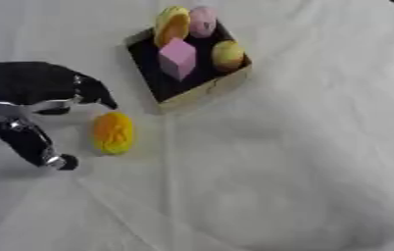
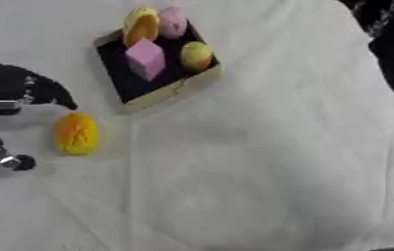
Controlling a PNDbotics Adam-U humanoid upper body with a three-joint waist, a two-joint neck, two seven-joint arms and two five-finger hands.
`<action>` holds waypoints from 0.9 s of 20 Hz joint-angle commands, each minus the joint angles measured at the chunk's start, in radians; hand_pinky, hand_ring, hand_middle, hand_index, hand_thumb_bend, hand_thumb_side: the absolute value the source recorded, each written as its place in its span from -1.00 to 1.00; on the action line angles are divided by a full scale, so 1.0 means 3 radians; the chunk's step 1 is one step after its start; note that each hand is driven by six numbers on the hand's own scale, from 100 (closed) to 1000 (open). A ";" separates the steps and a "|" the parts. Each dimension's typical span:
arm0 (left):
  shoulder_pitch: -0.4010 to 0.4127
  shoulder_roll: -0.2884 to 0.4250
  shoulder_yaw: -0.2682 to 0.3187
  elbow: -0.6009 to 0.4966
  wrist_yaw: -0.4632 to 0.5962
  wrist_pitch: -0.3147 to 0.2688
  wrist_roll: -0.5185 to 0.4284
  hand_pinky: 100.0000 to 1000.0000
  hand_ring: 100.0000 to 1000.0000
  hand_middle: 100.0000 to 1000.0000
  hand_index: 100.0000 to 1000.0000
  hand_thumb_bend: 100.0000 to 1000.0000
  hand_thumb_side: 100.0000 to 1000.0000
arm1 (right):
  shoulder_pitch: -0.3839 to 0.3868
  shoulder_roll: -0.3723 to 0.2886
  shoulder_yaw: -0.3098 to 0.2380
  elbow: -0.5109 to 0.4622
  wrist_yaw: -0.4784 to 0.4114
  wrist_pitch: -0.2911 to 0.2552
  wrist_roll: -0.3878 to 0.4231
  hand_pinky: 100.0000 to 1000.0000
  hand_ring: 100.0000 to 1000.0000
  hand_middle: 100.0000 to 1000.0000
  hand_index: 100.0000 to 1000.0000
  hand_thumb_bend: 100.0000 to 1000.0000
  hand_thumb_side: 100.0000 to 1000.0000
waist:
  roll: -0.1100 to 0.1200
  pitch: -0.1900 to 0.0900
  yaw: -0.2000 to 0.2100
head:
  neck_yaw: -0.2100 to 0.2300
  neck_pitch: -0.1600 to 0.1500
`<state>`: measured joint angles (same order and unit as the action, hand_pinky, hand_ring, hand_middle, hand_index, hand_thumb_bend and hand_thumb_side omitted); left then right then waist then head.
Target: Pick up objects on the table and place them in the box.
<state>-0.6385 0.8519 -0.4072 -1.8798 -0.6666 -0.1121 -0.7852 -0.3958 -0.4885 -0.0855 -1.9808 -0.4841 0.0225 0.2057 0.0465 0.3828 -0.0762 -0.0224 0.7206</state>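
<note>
Risk is sitting mostly at the left edge of the frame, where the robot's black and silver left hand (image 1: 37,105) is hovering with its fingers spread apart and holding nothing, one dark finger pointing at the orange-yellow, egg-shaped object (image 1: 114,132) from above left and another reaching down below left of it. The object is lying on the white cloth-covered counter (image 1: 286,171) in the middle left of the picture, just beside the fingers but apparently not touching them. Being rounded, it is likely to roll if a fingertip is nudging it before the others are closing, and the loose cloth may be bunching under it and carrying it away.

The shallow, dark-lined, pale-walled box (image 1: 202,90) is sitting in the upper middle, tilted askew, near the object. It is already holding a pink cube (image 1: 177,58), a small yellow round piece (image 1: 228,54), a yellow-orange rounded piece (image 1: 172,25) and a pink rounded piece (image 1: 203,20), the last two crowding the far corner. A careless drop may be landing on these or bouncing off the low wall. The right hand is partly showing at the top right of the right eye view.
</note>
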 commanded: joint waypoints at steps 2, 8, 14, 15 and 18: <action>-0.0072 0.0018 -0.0013 0.0074 0.0015 -0.0018 0.0005 0.72 0.70 0.61 0.82 -0.04 -0.74 | -0.0029 -0.0049 -0.0026 -0.0064 0.0013 0.0007 0.0000 1.00 0.79 0.07 0.52 -1.00 -0.05 | 0.0008 -0.0043 -0.0007 | 0.0004 -0.0004; -0.0136 -0.0045 -0.0062 0.0188 -0.0001 -0.0030 -0.0023 0.70 0.68 0.60 0.80 0.00 -0.71 | -0.0029 -0.0043 -0.0025 -0.0064 0.0015 0.0012 0.0001 1.00 0.79 0.07 0.52 -1.00 -0.05 | 0.0011 -0.0043 -0.0018 | 0.0008 -0.0003; -0.0169 -0.0086 -0.0106 0.0286 -0.0133 -0.0067 -0.0020 0.68 0.66 0.56 0.78 0.01 -0.67 | -0.0025 -0.0039 -0.0029 -0.0064 0.0021 0.0015 -0.0002 1.00 0.78 0.06 0.52 -1.00 -0.05 | 0.0012 -0.0039 -0.0029 | 0.0010 -0.0004; -0.0169 -0.0087 -0.0109 0.0295 -0.0151 -0.0072 -0.0019 0.68 0.66 0.56 0.77 0.01 -0.67 | -0.0026 -0.0039 -0.0029 -0.0064 0.0021 0.0014 -0.0002 1.00 0.78 0.06 0.52 -1.00 -0.05 | 0.0012 -0.0039 -0.0028 | 0.0012 -0.0006; -0.0169 -0.0094 -0.0115 0.0313 -0.0187 -0.0083 -0.0008 0.66 0.64 0.54 0.73 -0.07 -0.65 | -0.0028 -0.0037 -0.0029 -0.0064 0.0019 0.0014 -0.0003 1.00 0.78 0.06 0.52 -1.00 -0.05 | 0.0012 -0.0041 -0.0031 | 0.0015 -0.0009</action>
<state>-0.6767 0.8084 -0.4466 -1.7819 -0.7161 -0.1329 -0.7896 -0.3957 -0.4874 -0.0854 -1.9808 -0.4808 0.0250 0.2050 0.0465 0.3828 -0.0852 -0.0194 0.7206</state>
